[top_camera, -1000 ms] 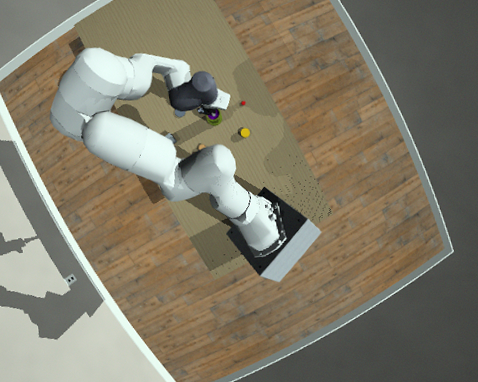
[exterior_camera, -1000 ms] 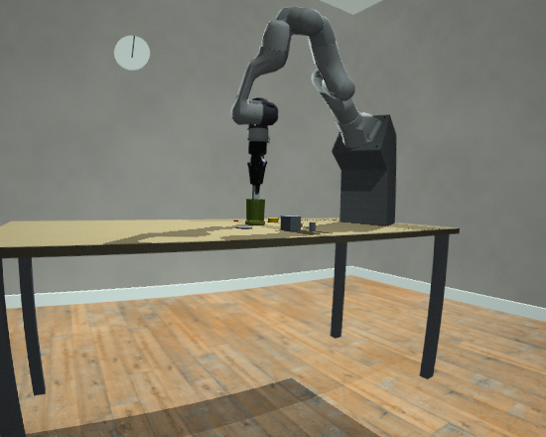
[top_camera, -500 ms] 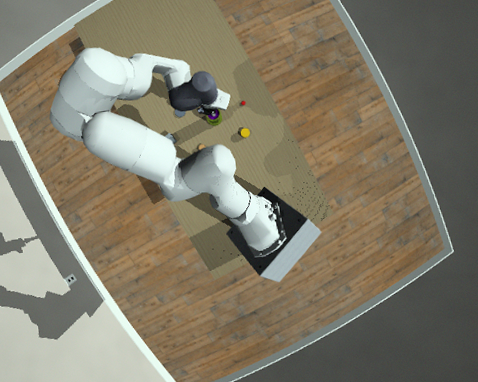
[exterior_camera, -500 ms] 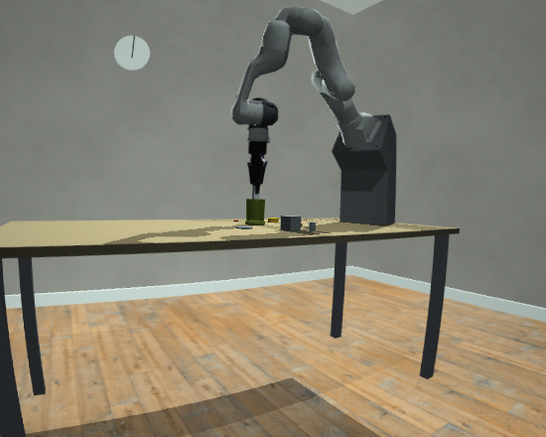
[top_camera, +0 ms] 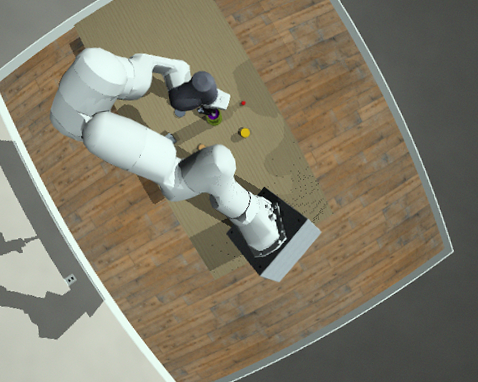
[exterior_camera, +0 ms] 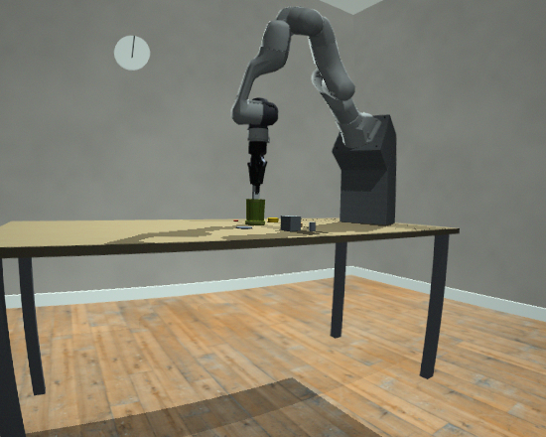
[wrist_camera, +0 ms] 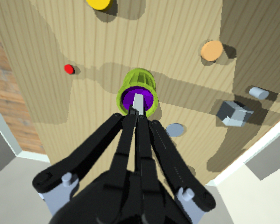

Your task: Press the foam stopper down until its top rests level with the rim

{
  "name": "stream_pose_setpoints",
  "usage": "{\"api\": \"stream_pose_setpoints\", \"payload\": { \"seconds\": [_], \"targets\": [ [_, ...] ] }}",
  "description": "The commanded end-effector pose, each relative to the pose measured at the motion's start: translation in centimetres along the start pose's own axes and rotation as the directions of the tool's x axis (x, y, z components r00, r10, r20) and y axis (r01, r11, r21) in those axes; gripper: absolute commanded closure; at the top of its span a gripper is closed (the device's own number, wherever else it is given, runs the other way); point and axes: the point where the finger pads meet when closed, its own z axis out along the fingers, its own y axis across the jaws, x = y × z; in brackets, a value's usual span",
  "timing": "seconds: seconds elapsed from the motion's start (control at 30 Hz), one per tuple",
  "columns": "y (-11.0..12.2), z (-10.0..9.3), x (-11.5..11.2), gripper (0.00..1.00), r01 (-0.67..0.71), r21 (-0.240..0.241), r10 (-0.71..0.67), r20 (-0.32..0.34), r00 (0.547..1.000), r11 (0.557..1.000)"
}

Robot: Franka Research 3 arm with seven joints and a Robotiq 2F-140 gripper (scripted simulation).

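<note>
A green jar (wrist_camera: 138, 92) stands upright on the table, also seen in the side view (exterior_camera: 255, 212) and in the top view (top_camera: 214, 116). A purple foam stopper (wrist_camera: 132, 98) fills its mouth. My gripper (wrist_camera: 137, 100) is shut and empty, pointing straight down over the stopper. In the side view its fingertips (exterior_camera: 255, 193) are just above the jar's rim. I cannot tell whether they touch the foam.
On the table around the jar lie a yellow disc (wrist_camera: 100, 3), a small red piece (wrist_camera: 69, 69), an orange disc (wrist_camera: 212, 50), a grey block (wrist_camera: 233, 112), a small grey cylinder (wrist_camera: 258, 92) and a flat blue-grey disc (wrist_camera: 175, 130). The robot base (exterior_camera: 367, 171) stands at the table's right end.
</note>
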Motion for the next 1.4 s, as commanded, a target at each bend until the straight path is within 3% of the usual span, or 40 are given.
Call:
{"api": "stream_pose_setpoints", "payload": {
  "seconds": [0.0,0.57,1.07,1.37],
  "targets": [
    [0.5,0.3,0.2,1.0,0.006,-0.008,-0.006,-0.005,1.0,1.0],
    [0.4,-0.9,0.1,1.0,0.006,-0.008,-0.006,-0.005,1.0,1.0],
    [-0.1,-5.0,-0.1,1.0,0.006,-0.008,-0.006,-0.005,1.0,1.0],
    [-0.1,-5.9,-0.1,1.0,0.006,-0.008,-0.006,-0.005,1.0,1.0]
  ]
}}
